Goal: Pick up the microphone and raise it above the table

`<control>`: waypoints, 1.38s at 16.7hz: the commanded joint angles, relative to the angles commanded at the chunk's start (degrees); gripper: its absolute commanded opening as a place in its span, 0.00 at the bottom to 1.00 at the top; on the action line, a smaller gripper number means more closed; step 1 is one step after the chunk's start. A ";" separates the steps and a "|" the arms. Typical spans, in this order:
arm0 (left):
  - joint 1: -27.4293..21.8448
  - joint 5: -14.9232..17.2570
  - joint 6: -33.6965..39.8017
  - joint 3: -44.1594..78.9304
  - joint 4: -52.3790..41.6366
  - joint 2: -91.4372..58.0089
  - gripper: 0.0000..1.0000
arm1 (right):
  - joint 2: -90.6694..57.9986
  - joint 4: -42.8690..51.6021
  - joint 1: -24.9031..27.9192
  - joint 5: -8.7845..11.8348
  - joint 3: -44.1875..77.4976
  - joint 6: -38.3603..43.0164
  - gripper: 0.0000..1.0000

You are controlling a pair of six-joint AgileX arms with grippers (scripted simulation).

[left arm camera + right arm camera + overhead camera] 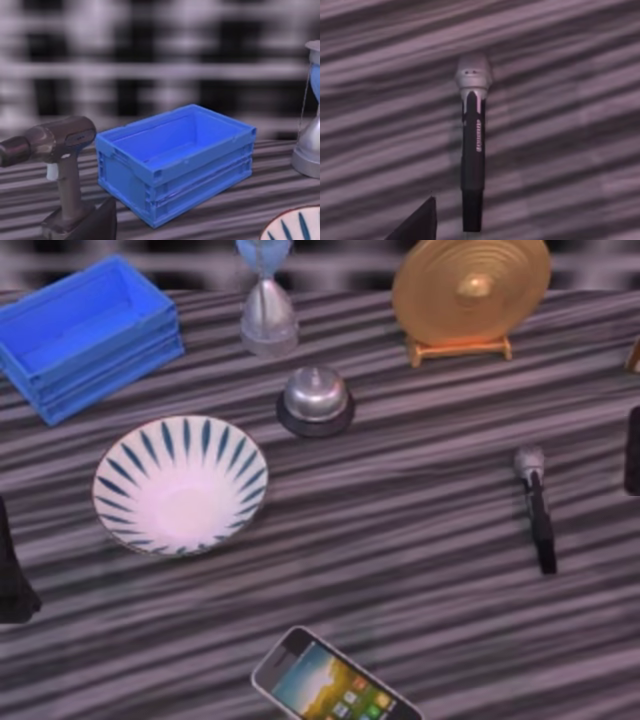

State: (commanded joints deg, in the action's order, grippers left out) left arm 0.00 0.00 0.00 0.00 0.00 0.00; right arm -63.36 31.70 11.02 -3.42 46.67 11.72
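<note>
The microphone [535, 502] lay untouched on the table [400, 570]; only one finger of each gripper showed, so I cannot tell; its slim handle risked rolling away if pinched off-centre

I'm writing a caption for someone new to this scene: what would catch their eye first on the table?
Probably the bright blue plastic crate at the far left corner and the round golden disc on its wooden stand at the far right. Next, the white bowl with blue radial stripes left of centre. The slim black microphone with its silver mesh head lies flat toward the right, apart from everything else.
</note>
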 joint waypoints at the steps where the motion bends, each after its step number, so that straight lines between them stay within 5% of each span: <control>1: 0.00 0.00 0.00 0.00 0.00 0.00 1.00 | -6.12 2.52 0.99 -0.19 4.35 1.12 1.00; 12: 0.00 0.00 0.00 0.00 0.00 0.00 1.00 | -49.72 23.81 8.43 -2.40 35.59 9.11 1.00; 23: 0.00 0.00 0.00 0.00 0.00 0.00 1.00 | -54.45 18.21 8.06 -2.55 33.50 8.77 1.00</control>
State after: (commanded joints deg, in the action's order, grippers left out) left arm 0.00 0.00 0.00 0.00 0.00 0.00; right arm -117.81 49.91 19.09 -5.97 80.17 20.49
